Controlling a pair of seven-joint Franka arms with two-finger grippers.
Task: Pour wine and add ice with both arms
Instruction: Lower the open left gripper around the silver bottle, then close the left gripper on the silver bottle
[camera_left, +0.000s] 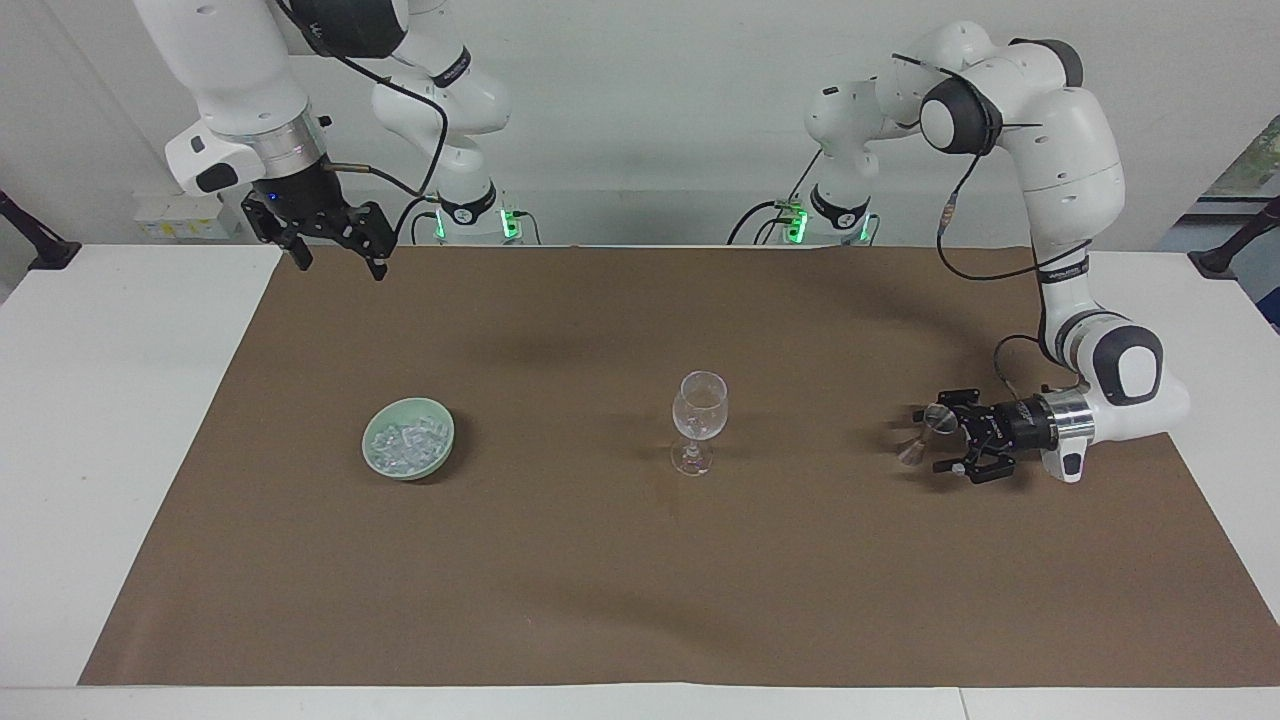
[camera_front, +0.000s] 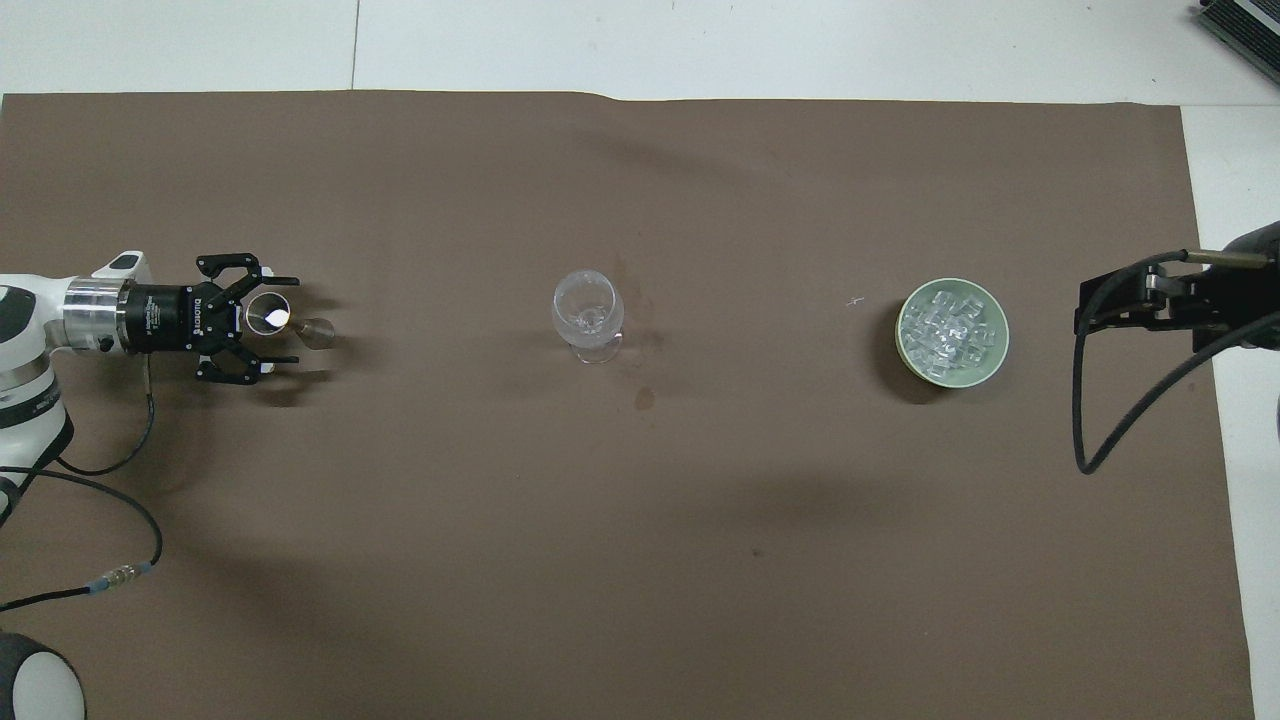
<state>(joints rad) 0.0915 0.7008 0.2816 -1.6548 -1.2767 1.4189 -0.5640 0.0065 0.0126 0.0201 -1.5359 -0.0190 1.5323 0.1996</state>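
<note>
Left gripper (camera_left: 938, 442), fingers spread, is lining up level around the metal jigger (camera_left: 926, 432); should be centring before squeezing.

The ice (camera_left: 406, 441) lay heaped as small clear cubes in a pale green bowl (camera_left: 440, 455) toward the right arm's end.

The right gripper (camera_front: 1110, 300) is perhaps half cut off overhead.
</note>
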